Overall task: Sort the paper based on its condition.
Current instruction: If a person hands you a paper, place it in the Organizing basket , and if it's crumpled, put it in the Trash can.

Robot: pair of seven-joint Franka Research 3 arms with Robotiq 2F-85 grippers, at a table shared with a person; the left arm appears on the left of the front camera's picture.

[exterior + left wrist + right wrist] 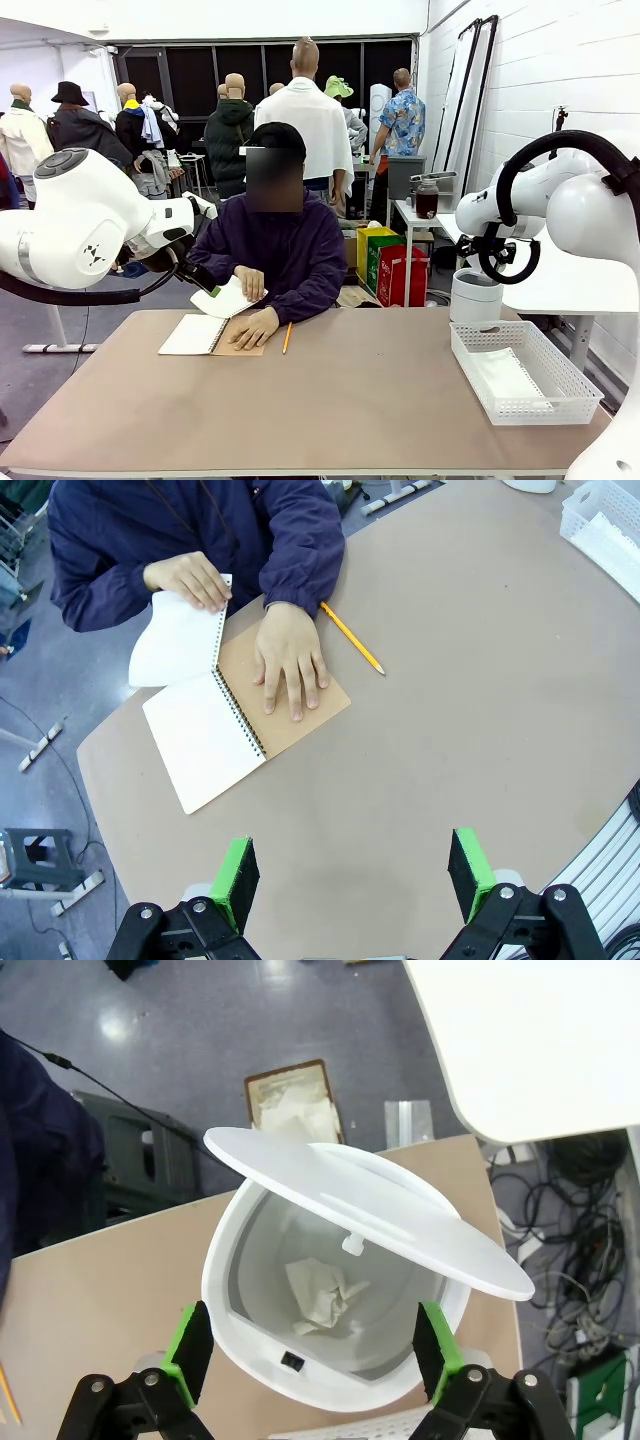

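White paper (180, 640) lifted by person's hand (190, 580); left gripper (352, 875), right gripper (315, 1345) both spread.

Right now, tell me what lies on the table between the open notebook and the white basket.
In the front view, a yellow pencil lies just right of the notebook; from there to the basket the tabletop is bare. The left wrist view shows the same pencil.

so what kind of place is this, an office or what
Probably a robotics lab or workshop, not an office: a concrete floor with loose cables, a person seated at the table, and a painted block wall.
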